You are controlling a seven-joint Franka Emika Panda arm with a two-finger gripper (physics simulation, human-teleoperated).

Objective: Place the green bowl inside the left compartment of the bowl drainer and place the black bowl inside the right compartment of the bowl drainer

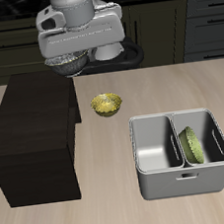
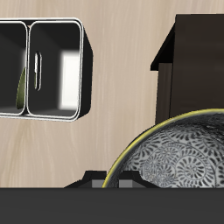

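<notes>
High above the back of the table, my gripper (image 1: pixel 74 55) is shut on the rim of the black bowl (image 1: pixel 66 62), a silvery speckled bowl that hangs tilted beneath it. The wrist view shows this black bowl (image 2: pixel 179 162) close up, patterned inside with a thin yellowish rim. The bowl drainer (image 1: pixel 159 170), a light grey two-compartment tub, stands near the table's front edge. The green bowl (image 1: pixel 195 146) leans on its side in the right compartment; the left compartment is empty. From the wrist, the bowl drainer (image 2: pixel 77 66) lies well apart from the held bowl.
A small golden bowl (image 1: pixel 105 105) sits on the table between the gripper and the drainer. A large dark box (image 1: pixel 33 139) stands on the table below and beside the held bowl, and its corner (image 2: pixel 194 61) shows in the wrist view.
</notes>
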